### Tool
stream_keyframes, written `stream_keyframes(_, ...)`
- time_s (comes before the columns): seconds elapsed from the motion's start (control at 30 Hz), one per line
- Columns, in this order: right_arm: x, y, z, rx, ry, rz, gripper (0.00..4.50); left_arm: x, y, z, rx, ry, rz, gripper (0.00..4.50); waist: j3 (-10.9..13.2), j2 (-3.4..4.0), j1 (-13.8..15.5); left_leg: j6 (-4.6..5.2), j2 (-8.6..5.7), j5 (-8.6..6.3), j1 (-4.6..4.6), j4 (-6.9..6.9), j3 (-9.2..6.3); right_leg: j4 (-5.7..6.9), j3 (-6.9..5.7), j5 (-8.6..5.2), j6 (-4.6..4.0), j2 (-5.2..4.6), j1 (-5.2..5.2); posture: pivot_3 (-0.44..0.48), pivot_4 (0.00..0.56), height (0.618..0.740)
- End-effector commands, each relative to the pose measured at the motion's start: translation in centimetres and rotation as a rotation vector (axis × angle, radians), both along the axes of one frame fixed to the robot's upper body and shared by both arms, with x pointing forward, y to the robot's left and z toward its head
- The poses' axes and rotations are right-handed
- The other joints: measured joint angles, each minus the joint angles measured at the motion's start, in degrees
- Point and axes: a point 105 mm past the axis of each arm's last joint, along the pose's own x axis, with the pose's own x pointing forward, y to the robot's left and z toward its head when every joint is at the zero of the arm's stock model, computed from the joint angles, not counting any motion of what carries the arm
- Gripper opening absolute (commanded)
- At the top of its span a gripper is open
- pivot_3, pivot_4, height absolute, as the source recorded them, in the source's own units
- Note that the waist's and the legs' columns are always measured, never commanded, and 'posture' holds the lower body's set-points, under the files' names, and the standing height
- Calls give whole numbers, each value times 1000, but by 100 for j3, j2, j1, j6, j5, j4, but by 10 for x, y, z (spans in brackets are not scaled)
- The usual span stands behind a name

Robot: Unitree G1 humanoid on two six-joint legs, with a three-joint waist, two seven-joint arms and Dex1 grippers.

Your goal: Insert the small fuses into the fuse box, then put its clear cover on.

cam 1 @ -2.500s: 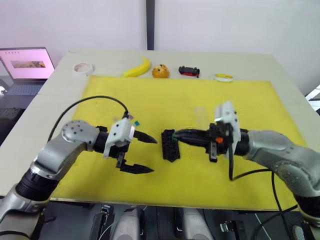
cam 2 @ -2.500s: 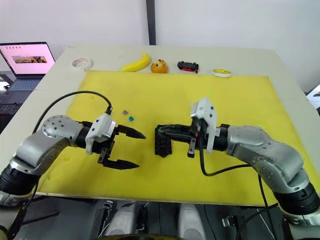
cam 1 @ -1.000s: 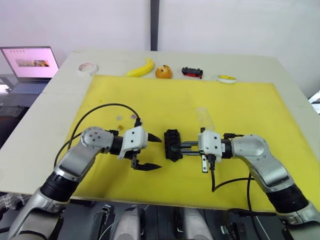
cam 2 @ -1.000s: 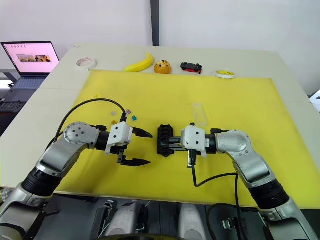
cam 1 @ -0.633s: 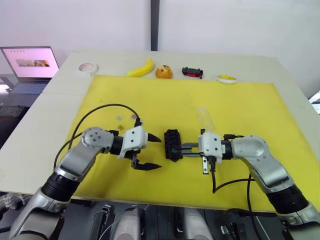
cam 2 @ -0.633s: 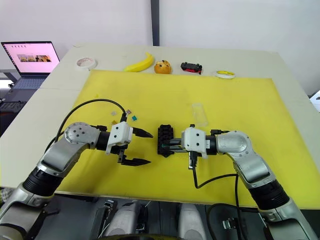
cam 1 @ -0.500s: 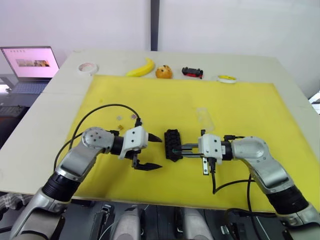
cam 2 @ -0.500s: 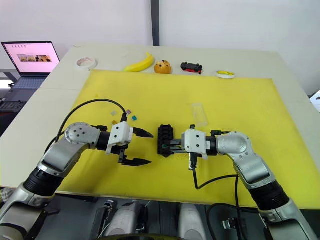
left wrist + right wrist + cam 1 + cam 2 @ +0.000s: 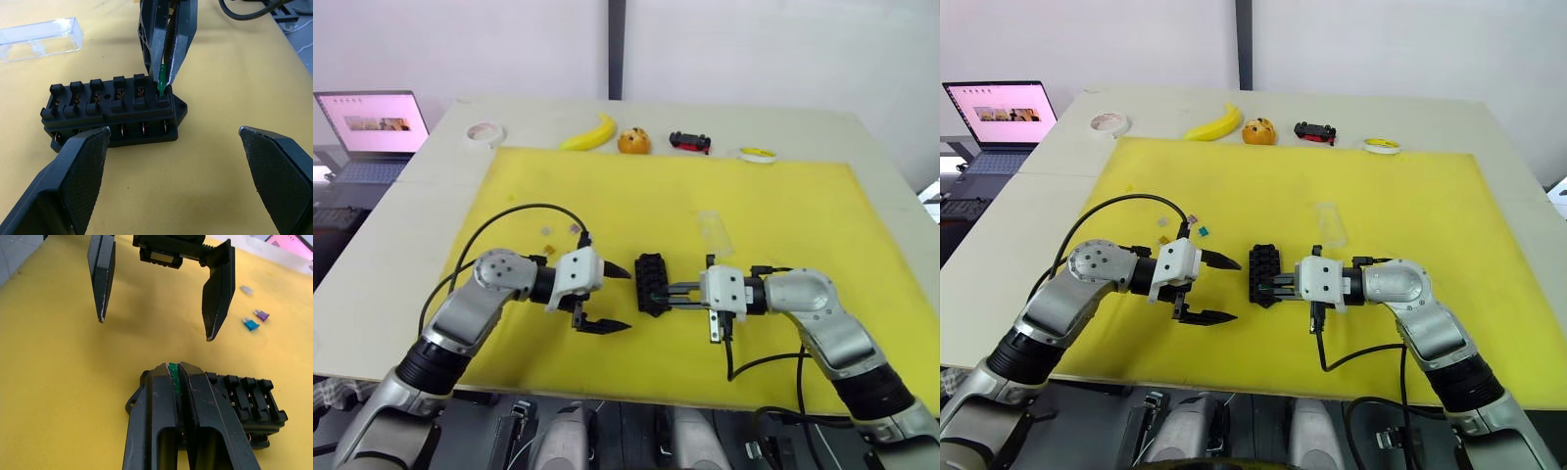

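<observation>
The black fuse box [image 9: 651, 284] lies on the yellow mat [image 9: 783, 206], between my two grippers. My right gripper [image 9: 165, 83] is shut on a green fuse [image 9: 173, 374], whose lower end sits at the end slot of the fuse box [image 9: 110, 110]. My left gripper [image 9: 1236, 290] hangs open just left of the box, holding nothing. The clear cover [image 9: 713, 227] lies on the mat behind the right gripper. Loose small fuses, a teal one [image 9: 251, 324], a purple one [image 9: 262, 315] and a grey one [image 9: 246, 290], rest on the mat behind the left gripper.
Along the table's far edge sit a white tape roll [image 9: 482, 131], a banana [image 9: 587, 134], an orange [image 9: 629, 141], a black-and-red toy car [image 9: 689, 141] and a yellow tape roll [image 9: 757, 153]. A laptop [image 9: 372, 127] stands at the far left.
The camera has shifted since the earliest frames. In the last second both grippers have barely moved; the right one stays shut on the green fuse at the fuse box.
</observation>
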Motion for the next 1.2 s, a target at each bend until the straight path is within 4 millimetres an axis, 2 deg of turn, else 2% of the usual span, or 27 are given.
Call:
stream_keyframes(0.03, -2, 2, 1, 0, -23, 22, 0, 0, -3, 12, -12, -55, -19, 4440, 0, 0, 0, 0, 0, 0, 0, 0, 0, 0, 0, 0, 0, 0, 0, 0, 150, 740)
stream_keyframes(0.33, -4, 0, -3, -16, -23, 22, 0, 2, -3, 13, -13, -64, -15, 4440, 0, 0, 2, 0, 0, 0, 7, 0, -1, 0, -1, 0, 0, 0, 9, 0, 150, 740)
stream_keyframes(0.63, -4, -1, -6, -25, -99, 37, 0, 2, -3, 14, -12, -69, -21, 4440, 0, 0, 2, 0, -1, 0, 14, 0, -1, 0, -2, 0, 0, 0, 17, 0, 150, 740)
stream_keyframes(1.0, -6, -2, -5, -4, -83, 27, 0, 3, -5, 14, -10, -77, -26, 4440, 0, 0, 3, 0, -1, 0, 21, 0, -1, -1, -1, 0, 0, 0, 25, 0, 150, 740)
stream_keyframes(1.03, -6, -2, -2, 1, -84, 29, 744, 4, -4, 15, -10, -77, -26, 4500, 0, 0, 3, 0, -1, 0, 23, 0, -1, -1, -1, 0, 0, 0, 27, 0, 150, 740)
stream_keyframes(1.1, -8, -1, 8, 25, -87, 27, 1459, 4, -4, 14, -10, -78, -26, 4500, 0, 0, 2, 0, -1, 0, 23, 0, -1, -1, -2, 0, 0, 0, 27, 0, 150, 740)
stream_keyframes(1.2, -11, -1, 22, 63, -64, 18, 2891, 5, -4, 14, -10, -80, -25, 4500, 0, 0, 1, 0, -1, 0, 23, 0, -2, 0, -1, 0, 0, 0, 27, 0, 150, 740)
